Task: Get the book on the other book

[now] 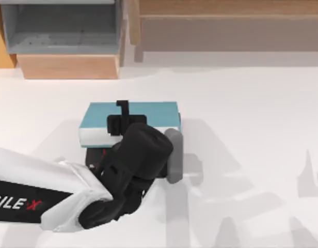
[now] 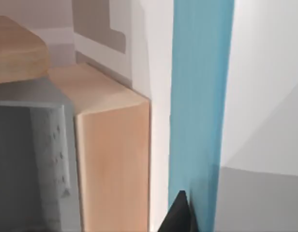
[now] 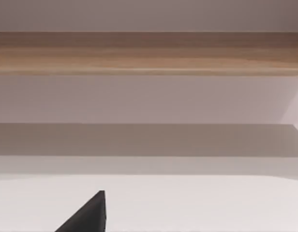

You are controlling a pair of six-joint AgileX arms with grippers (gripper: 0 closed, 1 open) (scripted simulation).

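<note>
Left arm (image 1: 50, 191) in from the table's left edge, reaching toward centre. Left gripper (image 1: 125, 120) over the near long edge of the book (image 1: 148, 114), apparently clamped on that edge; one black finger (image 1: 122, 107) on the teal cover, the other hidden beneath, so grip not fully confirmed. Book just left of table centre, flat, long side running 9 to 3 o'clock, white page edge (image 1: 92, 136) facing 6 o'clock. Stacked on the other book (image 1: 97, 155), a black sliver with a trace of red lettering peeking out at the 7 o'clock corner, beneath the wrist. Mostly covered, so exact alignment impossible to tell.

At 11 o'clock, a grey open box (image 1: 61, 28) beside wooden blocks; at 1 o'clock, a long wooden shelf (image 1: 226, 23).

In the left wrist view, teal cover (image 2: 200, 96) close up, one dark fingertip (image 2: 179, 215) against it, wooden block (image 2: 112, 159) beyond.

In the right wrist view, a dark fingertip (image 3: 88, 215) over bare white table (image 3: 197, 203), wooden shelf (image 3: 149, 53) ahead; opening of the right gripper impossible to tell.
</note>
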